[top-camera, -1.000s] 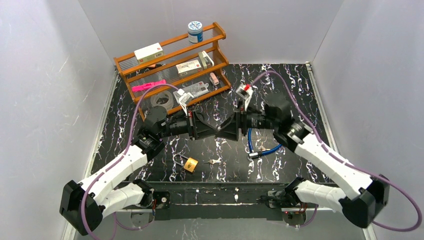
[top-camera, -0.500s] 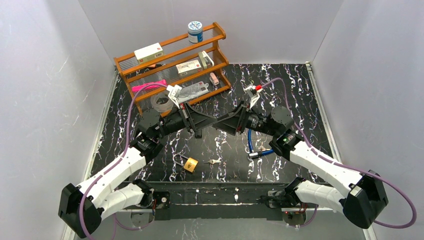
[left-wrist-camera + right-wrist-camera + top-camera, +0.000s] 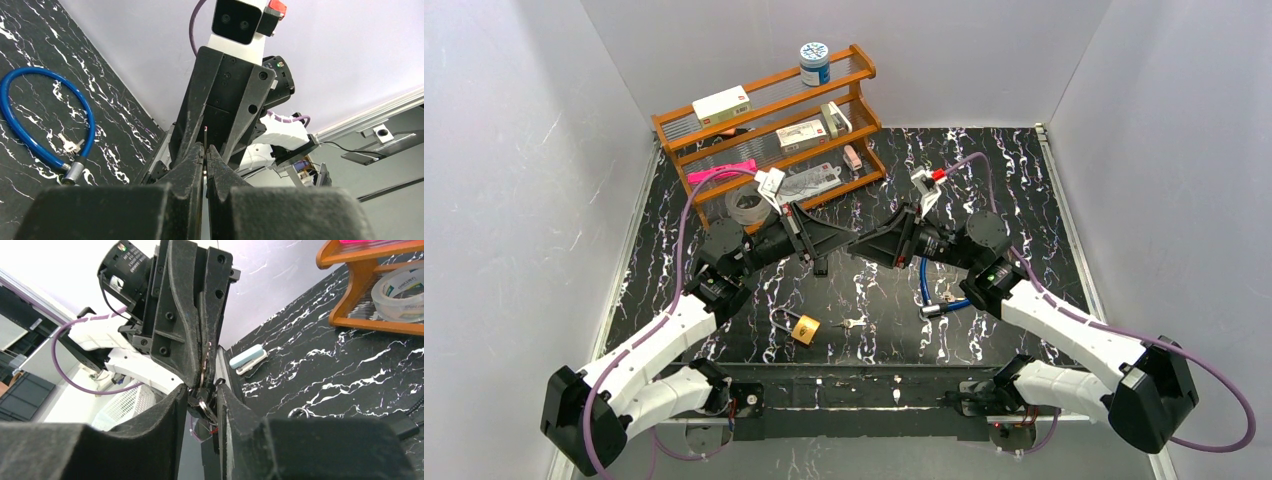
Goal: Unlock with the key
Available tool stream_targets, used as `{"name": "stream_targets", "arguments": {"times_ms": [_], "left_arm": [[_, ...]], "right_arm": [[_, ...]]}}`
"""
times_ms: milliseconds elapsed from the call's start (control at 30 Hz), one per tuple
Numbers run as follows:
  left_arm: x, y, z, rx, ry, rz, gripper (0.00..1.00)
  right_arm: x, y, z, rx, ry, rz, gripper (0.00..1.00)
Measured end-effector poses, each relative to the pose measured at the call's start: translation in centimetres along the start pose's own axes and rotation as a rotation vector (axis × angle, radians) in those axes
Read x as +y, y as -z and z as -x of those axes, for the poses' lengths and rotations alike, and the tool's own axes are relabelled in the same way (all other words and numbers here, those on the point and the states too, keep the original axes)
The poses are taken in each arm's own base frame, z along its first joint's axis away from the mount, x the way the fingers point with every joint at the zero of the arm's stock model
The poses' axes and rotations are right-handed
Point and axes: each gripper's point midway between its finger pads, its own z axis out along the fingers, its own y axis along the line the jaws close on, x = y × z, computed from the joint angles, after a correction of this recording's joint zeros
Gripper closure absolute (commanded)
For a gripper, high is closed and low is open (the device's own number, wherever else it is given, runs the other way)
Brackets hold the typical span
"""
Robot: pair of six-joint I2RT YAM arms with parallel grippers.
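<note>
Above the table's middle my two grippers meet tip to tip. My left gripper is shut on the thin blade of a key, seen edge-on. Its ring and bunch hang out between the fingers of my right gripper. The right jaws are half closed around the bunch, with a gap still showing on the left side. A brass padlock lies on the black marbled table near the front edge, below both grippers. A small loose key lies just right of it.
A blue cable lock with small keys lies under the right arm. At the back left, a wooden shelf holds boxes and a jar, with a tape roll on its lowest tier. White walls enclose the table.
The right gripper's jaws have narrowed from wide open to half closed around the key bunch. The left wrist swung left, the right one slightly right, and both tilted up early on, then held still.
</note>
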Motion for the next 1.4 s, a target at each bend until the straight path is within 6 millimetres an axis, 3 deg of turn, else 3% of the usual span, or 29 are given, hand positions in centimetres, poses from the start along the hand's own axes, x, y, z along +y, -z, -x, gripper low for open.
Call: {"name": "stream_targets", "arguments": {"times_ms": [133,233,333,533,633,767,1000,1400], "left_arm": [[0.1,-0.1,0.0,0.000,0.003,0.005,1.00],[0.3,-0.1,0.1,-0.008,0.009,0.014,1.00],[0.4,-0.1,0.3,-0.017,0.010,0.019,1.00],[0.2,-0.1,0.3,-0.018,0.021,0.013,0.69],[0.1,-0.2,0.2,-0.010,0.033,0.008,0.64],[0.3,-0.2,-0.2,0.009,0.051,0.009,0.74],[0.4,-0.3,-0.3,0.015,0.054,0.010,0.75],[0.5,-0.2,-0.3,0.013,0.048,0.019,1.00]], "right_arm": [[-0.4,-0.1,-0.6,0.029,0.008,-0.017,0.78],[-0.5,-0.2,-0.5,0.039,0.027,-0.028,0.97],[-0.7,-0.2,-0.3,0.047,0.048,-0.044,0.99],[-0.9,0.0,-0.4,0.080,0.089,-0.068,0.99],[-1.0,0.1,-0.5,0.108,0.109,-0.080,0.99],[-0.6,0.4,-0.4,0.129,0.133,-0.087,0.99],[-0.5,0.9,-0.6,0.153,0.147,-0.104,0.99],[-0.9,1.4,-0.7,0.154,0.138,-0.147,0.99]]}}
